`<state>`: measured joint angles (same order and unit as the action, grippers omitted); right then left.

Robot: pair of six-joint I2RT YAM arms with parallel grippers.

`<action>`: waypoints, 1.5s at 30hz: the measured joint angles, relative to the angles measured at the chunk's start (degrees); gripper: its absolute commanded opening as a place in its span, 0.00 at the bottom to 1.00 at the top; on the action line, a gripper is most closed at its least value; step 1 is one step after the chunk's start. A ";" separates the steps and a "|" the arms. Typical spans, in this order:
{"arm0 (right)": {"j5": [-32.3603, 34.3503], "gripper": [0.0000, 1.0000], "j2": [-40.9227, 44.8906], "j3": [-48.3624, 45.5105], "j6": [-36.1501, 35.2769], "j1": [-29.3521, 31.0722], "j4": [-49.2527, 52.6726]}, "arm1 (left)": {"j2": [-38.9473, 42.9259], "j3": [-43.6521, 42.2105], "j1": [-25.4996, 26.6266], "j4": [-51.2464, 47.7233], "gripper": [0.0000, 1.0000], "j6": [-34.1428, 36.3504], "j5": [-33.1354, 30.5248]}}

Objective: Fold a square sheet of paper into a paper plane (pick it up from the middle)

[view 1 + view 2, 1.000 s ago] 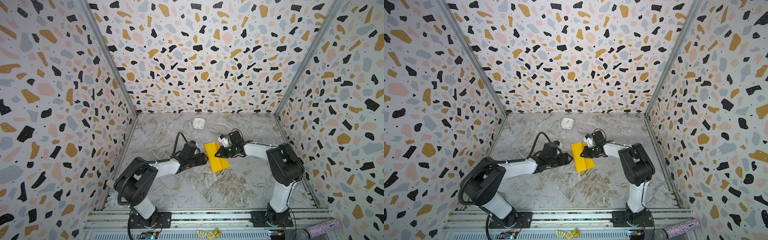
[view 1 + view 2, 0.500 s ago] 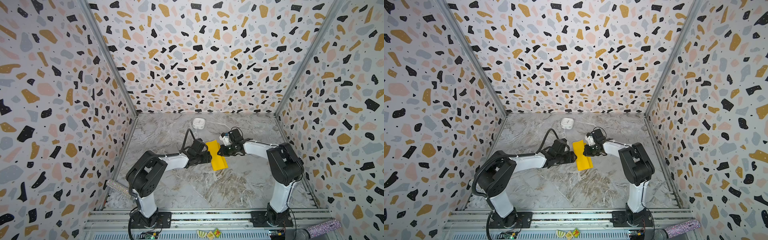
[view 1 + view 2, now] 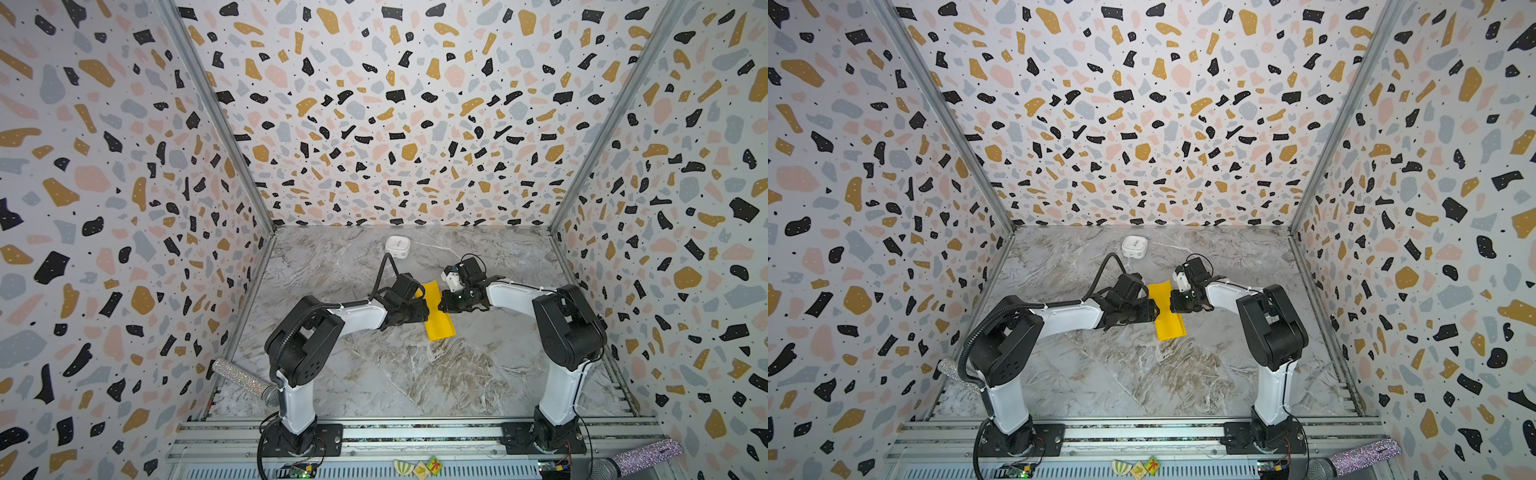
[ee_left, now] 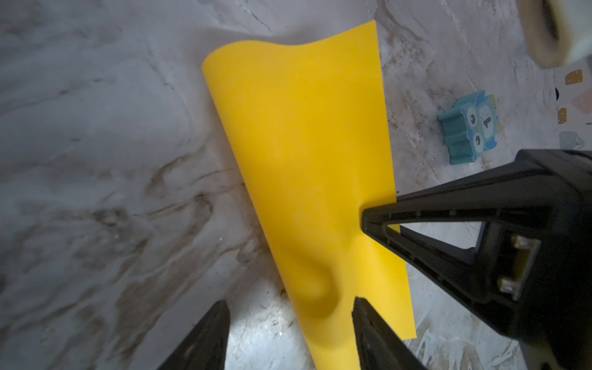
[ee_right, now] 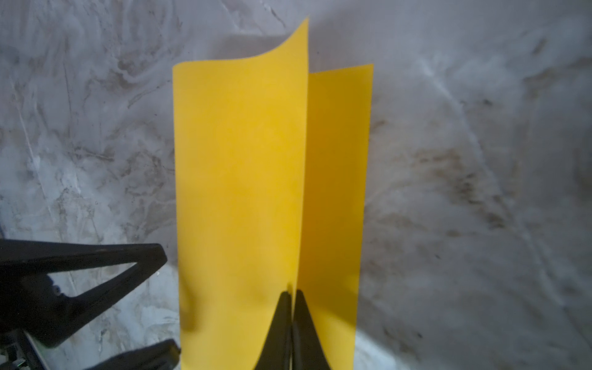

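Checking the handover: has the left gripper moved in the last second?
Yes. The left gripper has shifted right and farther back, closer to the white box.

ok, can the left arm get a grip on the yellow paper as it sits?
Probably yes: the left claw is open right at the edge of the paper, nothing in between. The right claw, shut on the top flap's free edge, holds it up.

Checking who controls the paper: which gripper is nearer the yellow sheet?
Right. The right gripper is shut on the raised free edge of the yellow sheet's top flap; the left gripper stands open at the sheet's folded edge.
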<state>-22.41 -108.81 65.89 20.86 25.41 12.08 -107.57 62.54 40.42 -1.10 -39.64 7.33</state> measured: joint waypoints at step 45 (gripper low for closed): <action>-7.72 0.34 6.56 -11.21 4.70 -5.07 -4.63 | -10.23 15.96 1.75 -15.74 0.43 20.06 -1.16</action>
<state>-30.13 -102.26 54.68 25.56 20.34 7.44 -117.80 78.50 42.17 -16.84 -19.57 6.17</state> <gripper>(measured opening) 0.342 0.423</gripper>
